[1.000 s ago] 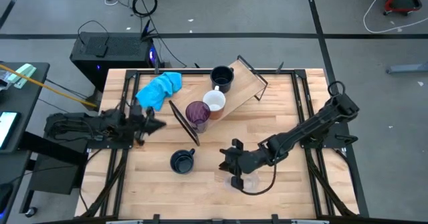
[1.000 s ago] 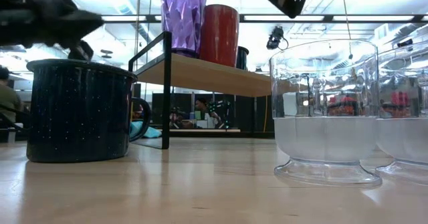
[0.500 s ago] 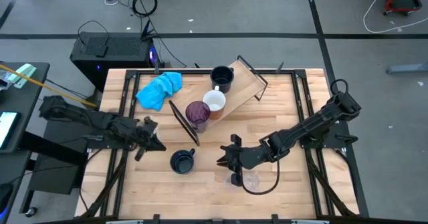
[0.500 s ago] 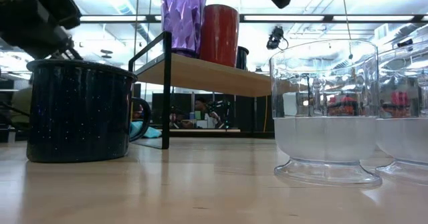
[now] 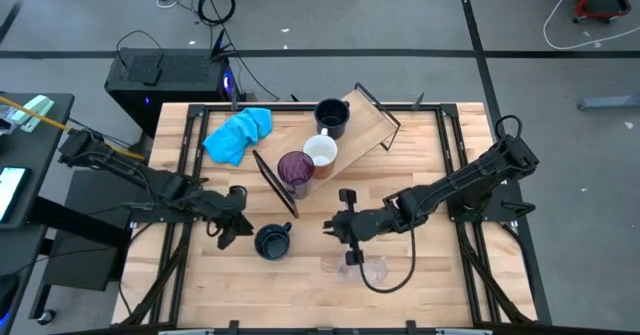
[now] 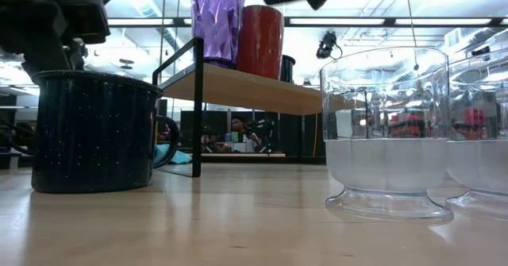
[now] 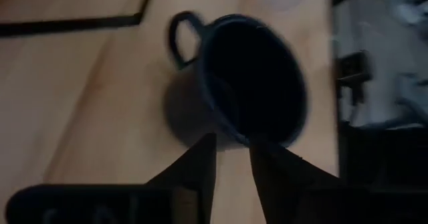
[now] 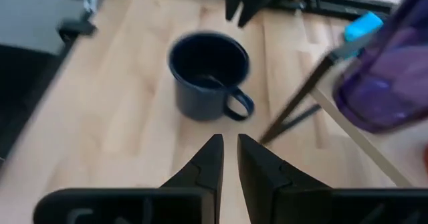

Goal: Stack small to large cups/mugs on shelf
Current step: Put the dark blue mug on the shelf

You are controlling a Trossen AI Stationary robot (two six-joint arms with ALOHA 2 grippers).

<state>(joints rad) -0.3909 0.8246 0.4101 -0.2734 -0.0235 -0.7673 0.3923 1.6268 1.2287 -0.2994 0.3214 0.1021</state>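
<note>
A dark navy mug point(image 5: 272, 241) point(image 7: 251, 77) point(image 8: 207, 73) stands upright on the table, handle toward the shelf. My left gripper point(image 5: 232, 227) point(image 7: 232, 147) is open just left of the mug, slanting down at its rim without touching. My right gripper point(image 5: 342, 225) point(image 8: 227, 144) is shut and hovers right of the mug, above two clear cups point(image 5: 362, 269) point(image 6: 385, 131). On the shelf point(image 5: 360, 125) stand a purple tumbler point(image 5: 295, 170), a red mug with a white inside point(image 5: 320, 152) and a second navy mug point(image 5: 331, 117).
A bright blue cloth point(image 5: 238, 133) lies at the far left of the table. The shelf's black end frame point(image 5: 275, 183) stands between the tumbler and the near navy mug. Bare planks point(image 5: 440, 265) lie at the near right.
My left gripper has swung toward the near navy mug, coming nearer, and has tipped downward. My right gripper has risen a little and drawn toward the far edge, away from the clear cups, rolling as it went.
</note>
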